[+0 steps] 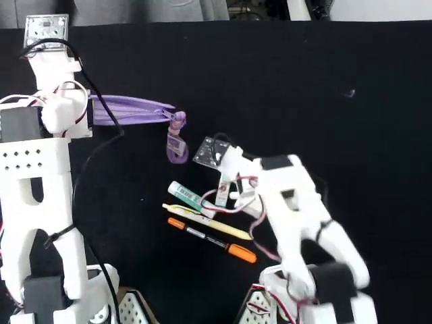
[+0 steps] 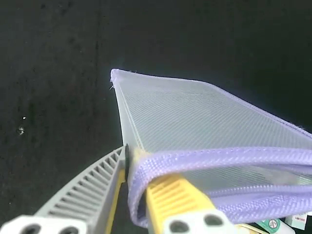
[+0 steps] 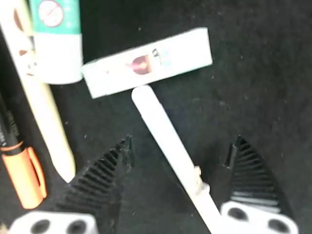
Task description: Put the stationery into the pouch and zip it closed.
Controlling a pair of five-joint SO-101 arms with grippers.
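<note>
While the left tool (image 2: 132,165) was clamped on the pouch (image 2: 195,117) at its corner, the right tool (image 3: 183,144) hung spread apart astride a white pen (image 3: 161,127), among stationery (image 1: 209,233) lying on the tabletop (image 1: 337,81) near the pouch.

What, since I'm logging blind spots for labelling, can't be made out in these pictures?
- Left wrist view: pouch interior, veiled by its mesh.
- High view: pouch end in the left claw, covered by that arm.
- Right wrist view: white stick within the open right claw, cut by the frame edge.
</note>
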